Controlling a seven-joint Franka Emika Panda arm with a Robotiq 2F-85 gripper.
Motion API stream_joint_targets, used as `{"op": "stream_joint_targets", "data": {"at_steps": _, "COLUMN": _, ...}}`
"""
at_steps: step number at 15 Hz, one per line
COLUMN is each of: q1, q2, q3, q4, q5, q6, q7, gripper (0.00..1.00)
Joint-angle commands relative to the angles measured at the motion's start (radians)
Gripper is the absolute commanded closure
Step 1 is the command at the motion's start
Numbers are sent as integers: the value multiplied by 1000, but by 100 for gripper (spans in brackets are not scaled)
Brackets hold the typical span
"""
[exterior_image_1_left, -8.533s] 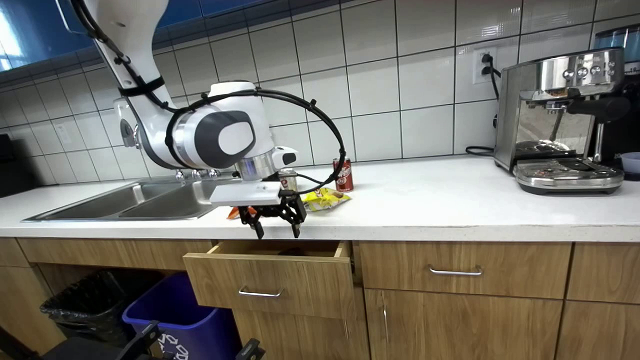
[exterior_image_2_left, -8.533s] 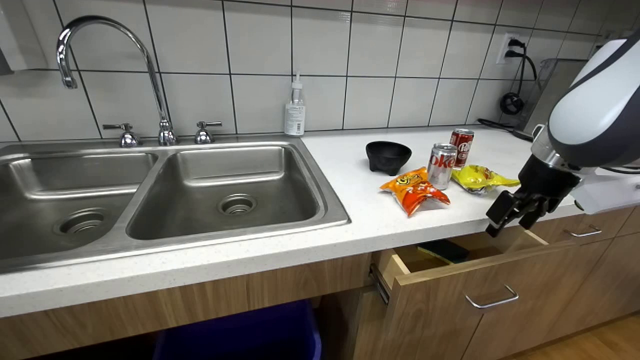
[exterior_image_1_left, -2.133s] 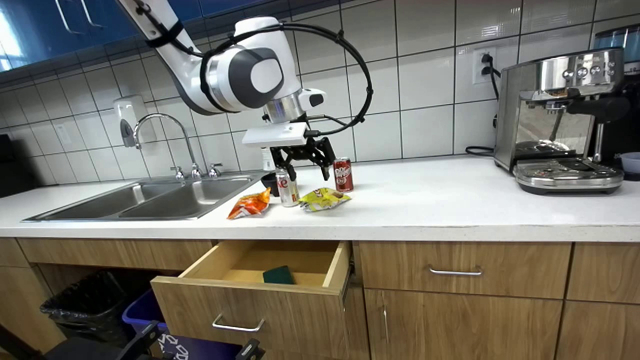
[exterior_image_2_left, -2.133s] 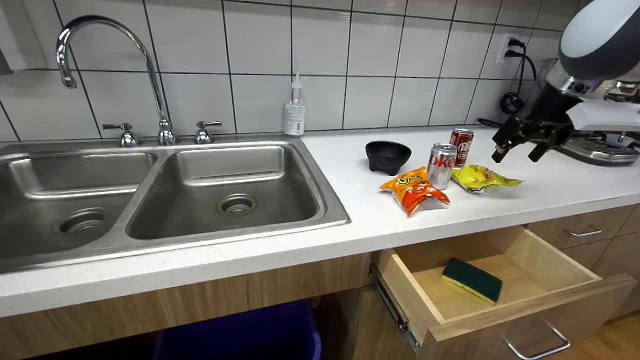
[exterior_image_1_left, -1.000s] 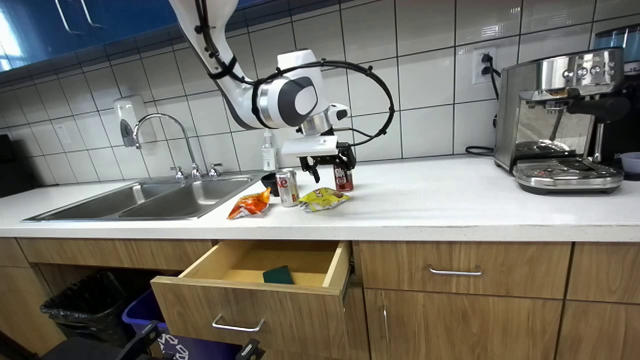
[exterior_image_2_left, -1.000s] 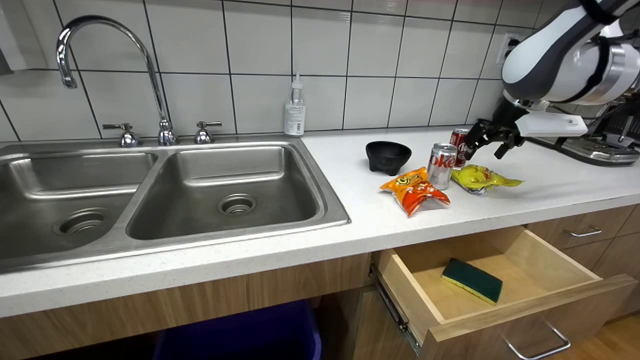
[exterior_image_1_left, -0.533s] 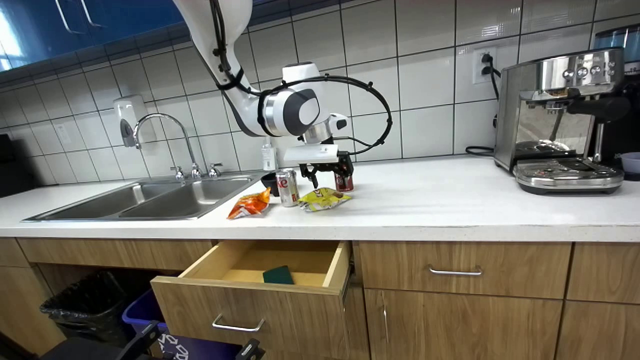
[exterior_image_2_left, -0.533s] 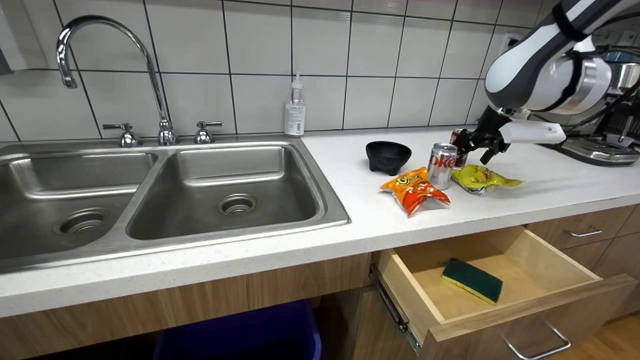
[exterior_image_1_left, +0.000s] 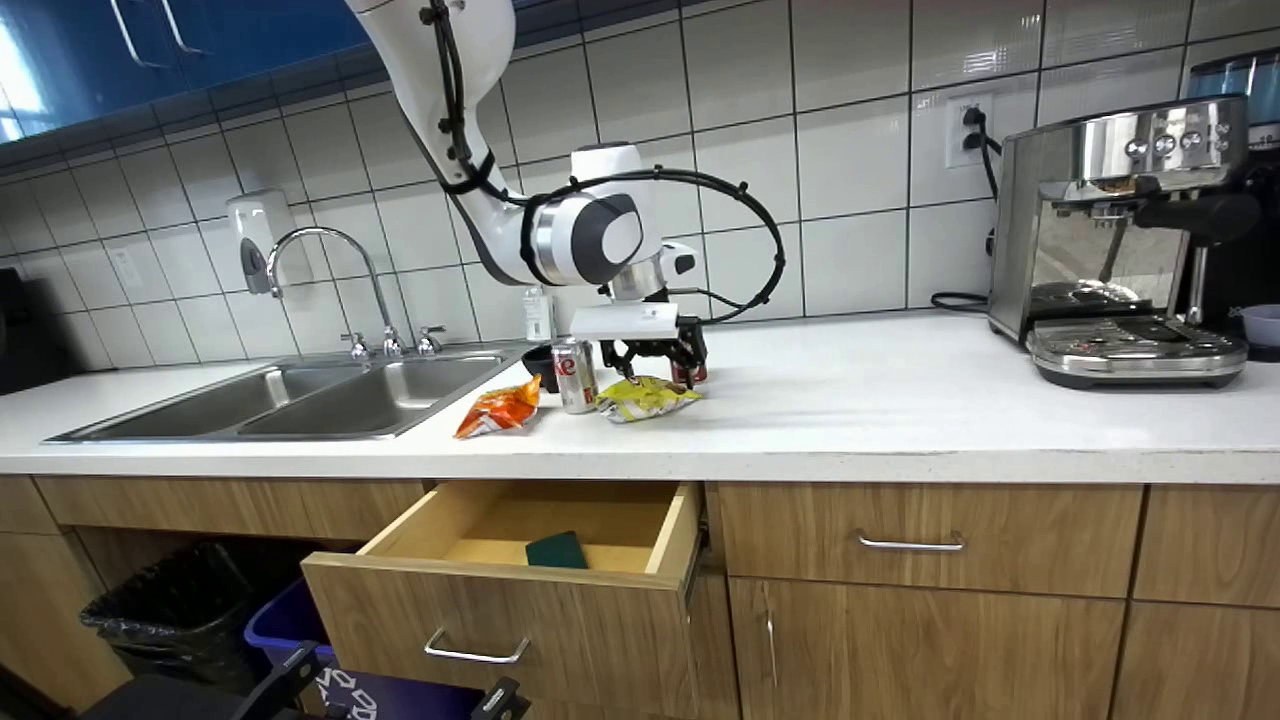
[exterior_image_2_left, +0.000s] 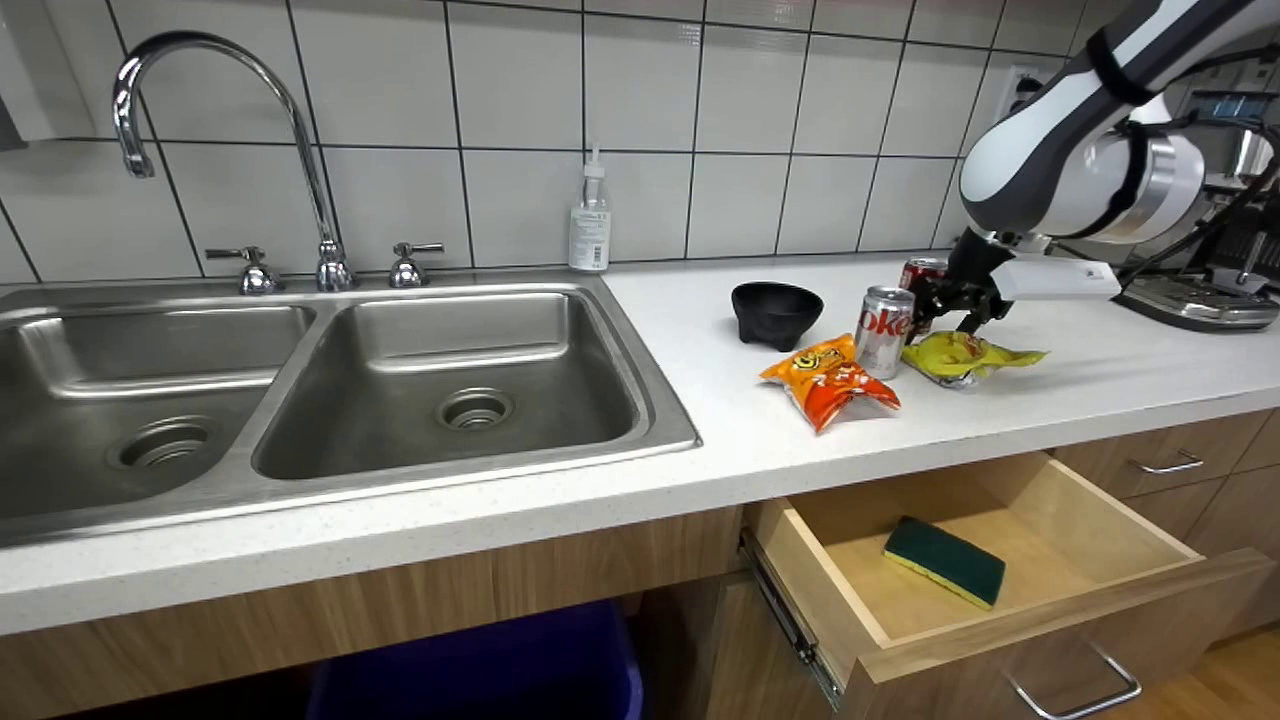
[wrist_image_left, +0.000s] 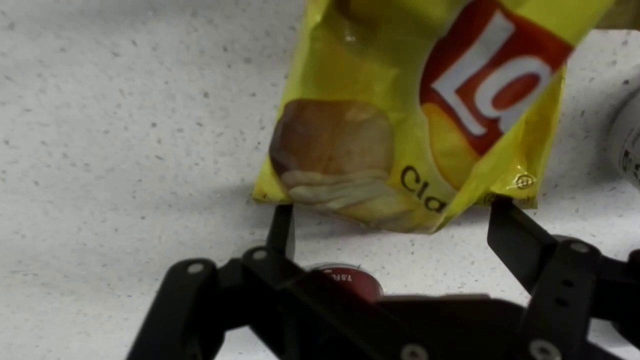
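Observation:
My gripper (wrist_image_left: 392, 206) is open, with its fingers wide apart and nothing between them. It points down at the near-wall end of a yellow chip bag (wrist_image_left: 360, 135), its fingertips close to that edge; I cannot tell whether they touch it. The bag lies on the counter in both exterior views (exterior_image_1_left: 645, 400) (exterior_image_2_left: 965, 358). A red soda can (exterior_image_2_left: 922, 268) stands just behind the gripper, partly hidden by it, and its top shows in the wrist view (wrist_image_left: 352, 280). A silver Coke can (exterior_image_2_left: 884, 335) stands beside the bag; an orange snack bag (exterior_image_2_left: 830, 380) lies beyond that can.
A black bowl (exterior_image_2_left: 777, 312) stands behind the orange bag, by the steel sink (exterior_image_2_left: 680, 425). Below the counter edge a drawer (exterior_image_1_left: 500, 610) stands pulled out, with a green and yellow sponge (exterior_image_2_left: 945, 560) inside. A coffee machine (exterior_image_1_left: 1110, 240) stands along the wall.
The drawer, partly open 8.5 s ago, is pulled further out. My gripper has risen from above it, moved back over the counter, then come down to the yellow bag. The bags and cans look unmoved.

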Motion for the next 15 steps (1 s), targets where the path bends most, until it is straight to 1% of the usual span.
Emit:
{"op": "stream_joint_targets", "data": {"at_steps": 1, "q1": -24, "q2": -6, "q3": 22, "q4": 8, "q5": -19, "q6": -31, "q7": -21, "gripper": 0}}
{"op": "stream_joint_targets", "data": {"at_steps": 7, "q1": -35, "q2": -46, "q3": 25, "q4": -52, "q5": -19, "q6": -19, "q7": -46, "gripper": 0}}
{"op": "stream_joint_targets", "data": {"at_steps": 15, "q1": -55, "q2": -130, "q3": 30, "q4": -176, "q5": -12, "q6": 2, "q7": -85, "gripper": 0}}
